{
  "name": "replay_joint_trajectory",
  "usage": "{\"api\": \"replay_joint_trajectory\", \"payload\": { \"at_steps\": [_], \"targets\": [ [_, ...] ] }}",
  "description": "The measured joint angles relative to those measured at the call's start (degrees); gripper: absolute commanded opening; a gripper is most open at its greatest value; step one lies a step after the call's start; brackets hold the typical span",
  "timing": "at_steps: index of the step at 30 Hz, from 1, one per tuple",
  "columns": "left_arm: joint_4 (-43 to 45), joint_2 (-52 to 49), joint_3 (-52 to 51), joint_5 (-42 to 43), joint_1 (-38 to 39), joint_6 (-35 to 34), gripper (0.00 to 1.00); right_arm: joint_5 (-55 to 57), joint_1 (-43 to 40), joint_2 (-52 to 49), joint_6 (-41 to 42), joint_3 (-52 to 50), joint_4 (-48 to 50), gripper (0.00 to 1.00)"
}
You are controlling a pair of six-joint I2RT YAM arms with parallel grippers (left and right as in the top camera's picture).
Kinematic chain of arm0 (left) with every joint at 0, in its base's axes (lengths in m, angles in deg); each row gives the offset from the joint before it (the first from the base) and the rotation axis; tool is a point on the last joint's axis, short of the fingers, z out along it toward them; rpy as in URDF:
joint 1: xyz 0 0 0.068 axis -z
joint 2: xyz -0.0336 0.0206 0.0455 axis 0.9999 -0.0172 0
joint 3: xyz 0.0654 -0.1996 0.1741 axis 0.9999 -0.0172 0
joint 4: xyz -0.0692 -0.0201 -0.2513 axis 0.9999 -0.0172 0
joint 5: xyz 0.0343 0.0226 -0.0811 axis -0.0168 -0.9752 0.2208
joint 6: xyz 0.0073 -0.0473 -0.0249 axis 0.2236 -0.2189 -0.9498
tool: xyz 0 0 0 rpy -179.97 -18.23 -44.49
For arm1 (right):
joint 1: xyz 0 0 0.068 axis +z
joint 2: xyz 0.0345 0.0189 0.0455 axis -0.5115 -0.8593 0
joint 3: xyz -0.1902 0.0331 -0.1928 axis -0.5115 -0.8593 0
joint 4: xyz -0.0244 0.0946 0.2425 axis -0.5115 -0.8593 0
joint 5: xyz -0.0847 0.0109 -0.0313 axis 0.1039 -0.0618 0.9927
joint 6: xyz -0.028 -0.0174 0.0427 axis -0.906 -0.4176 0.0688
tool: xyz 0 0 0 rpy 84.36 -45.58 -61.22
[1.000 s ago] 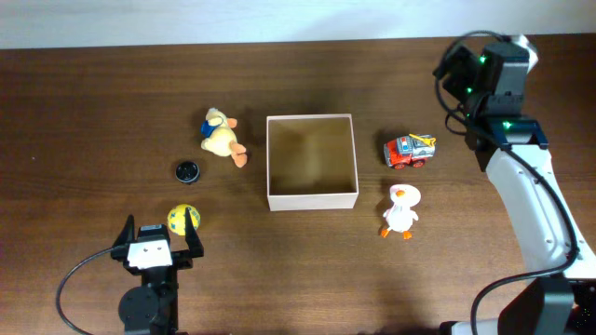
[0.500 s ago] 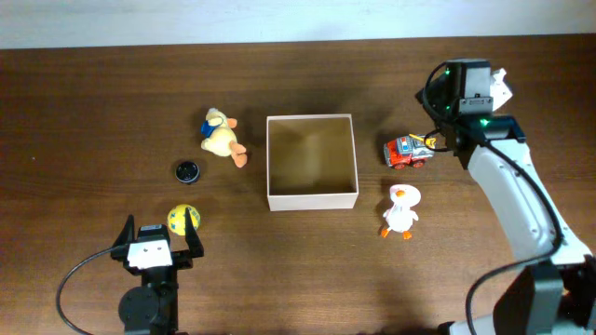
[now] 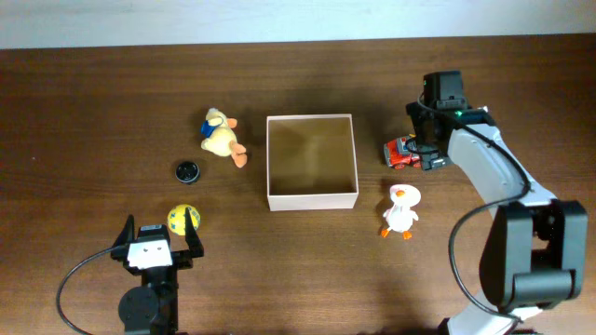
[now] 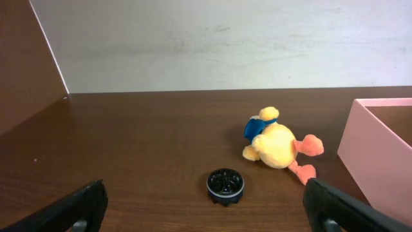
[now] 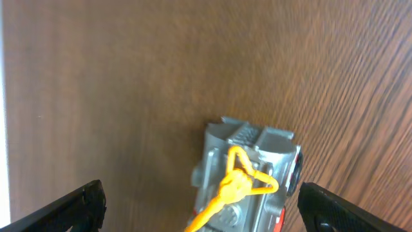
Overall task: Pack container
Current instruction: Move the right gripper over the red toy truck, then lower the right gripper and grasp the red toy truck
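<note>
**Right claw spread above the toy truck, first pick in hand**

The right claw (image 5: 201,205) is spread wide and grasps nothing; in the wrist view the red-and-grey toy truck (image 3: 400,154) lies in its gap. The step looks like the first pick. The container (image 3: 312,198) sits mid-table, near the truck on its left, and holds nothing. The next move likely calls for a square descent, a firm close across the truck's body, a lift clear of the box wall, and a release inside.

The left claw (image 4: 206,209) is also released, raised at the near edge beside a yellow ball (image 3: 183,219). The table (image 3: 93,102) is dark, grained wood, and a pale wall (image 4: 225,38) stands behind it.
</note>
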Motion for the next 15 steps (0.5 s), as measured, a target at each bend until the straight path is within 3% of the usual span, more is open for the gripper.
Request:
{"api": "replay_joint_trajectory", "payload": {
  "at_steps": [15],
  "targets": [
    [0.0,0.0,0.0,0.0,0.0,0.0,0.99,-3.3,0.0,-3.0,6.1,0.0,-4.9,0.99]
  ]
}}
